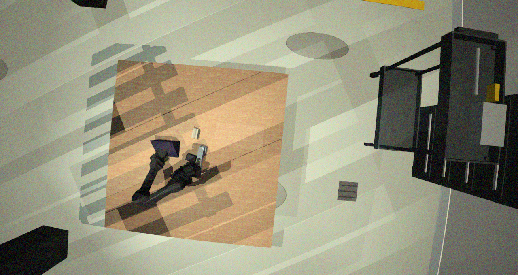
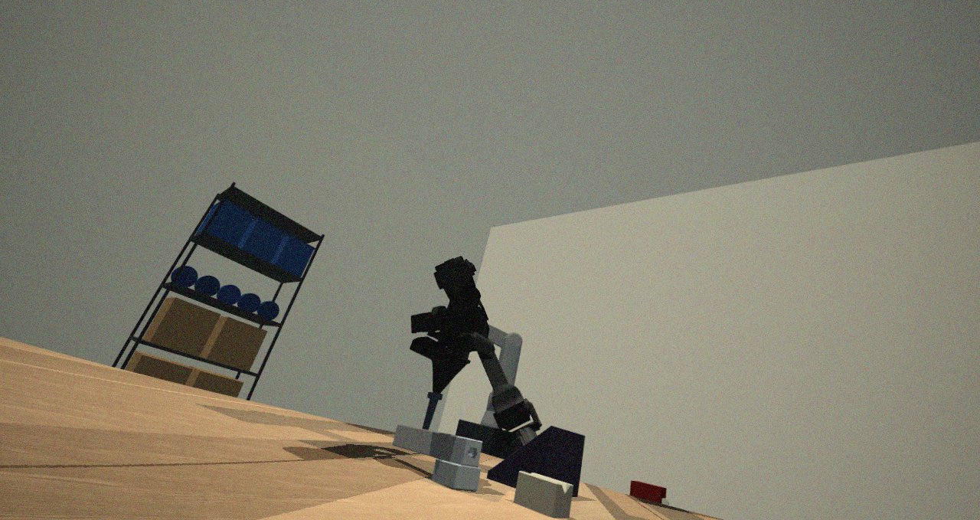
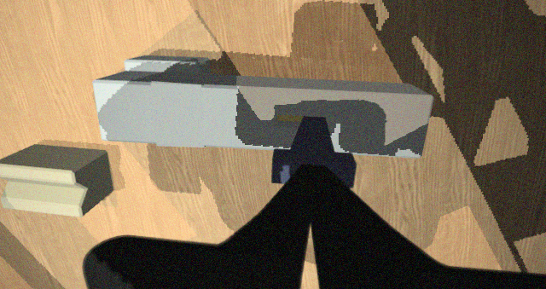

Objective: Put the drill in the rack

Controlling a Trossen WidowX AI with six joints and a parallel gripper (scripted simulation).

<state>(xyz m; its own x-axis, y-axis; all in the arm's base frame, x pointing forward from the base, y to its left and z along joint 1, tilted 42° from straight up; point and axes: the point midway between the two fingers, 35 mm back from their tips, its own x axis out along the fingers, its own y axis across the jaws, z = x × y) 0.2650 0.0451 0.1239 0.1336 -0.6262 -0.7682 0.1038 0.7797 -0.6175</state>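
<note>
My gripper is shut on the dark blue key, pointing down. The key has a collar just below the fingertips and a tapered blade. The blade reaches down to the long grey block. In the wrist view its tip overlaps the block beside a small yellowish strip; I cannot tell whether it is inside a slot. No drill is clearly visible outside the block. A cream grooved block, which looks like the rack, stands off the grey block's end.
A dark purple wedge stands beside the arm. A smaller grey support is under one end of the long block. A small red object shows farther back. Shadows stripe the wooden table.
</note>
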